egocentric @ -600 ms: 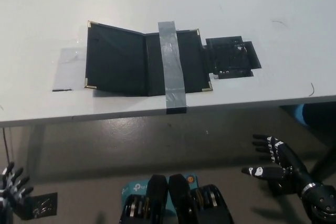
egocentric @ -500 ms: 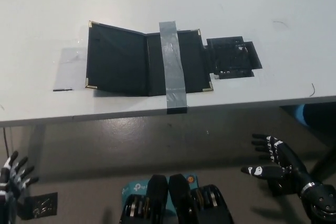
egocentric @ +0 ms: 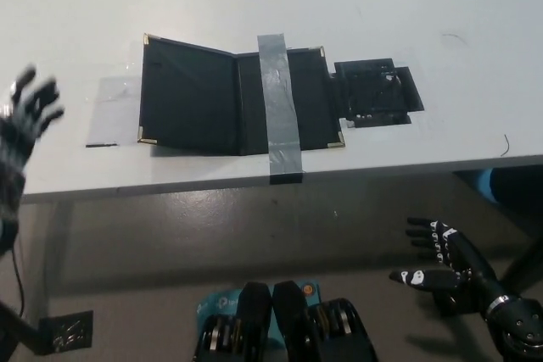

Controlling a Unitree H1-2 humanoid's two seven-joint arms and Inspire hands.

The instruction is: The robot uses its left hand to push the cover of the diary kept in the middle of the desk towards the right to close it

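While one diary [egocentric: 233, 95] lies open on the worktop [egocentric: 339, 6] under one grey tape strip [egocentric: 278, 108], the left robot hand [egocentric: 25, 116] hovers spread, well left of it; the right robot hand [egocentric: 441, 256] hangs spread below the edge.

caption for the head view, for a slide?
Open black diary, taped to the white desk, awaits closing: left hand raised open beside its cover, right hand idle below the desk edge.

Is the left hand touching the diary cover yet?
Apart. The head view shows the left hand at the desk's left edge, with bare white desk between it and the open diary.
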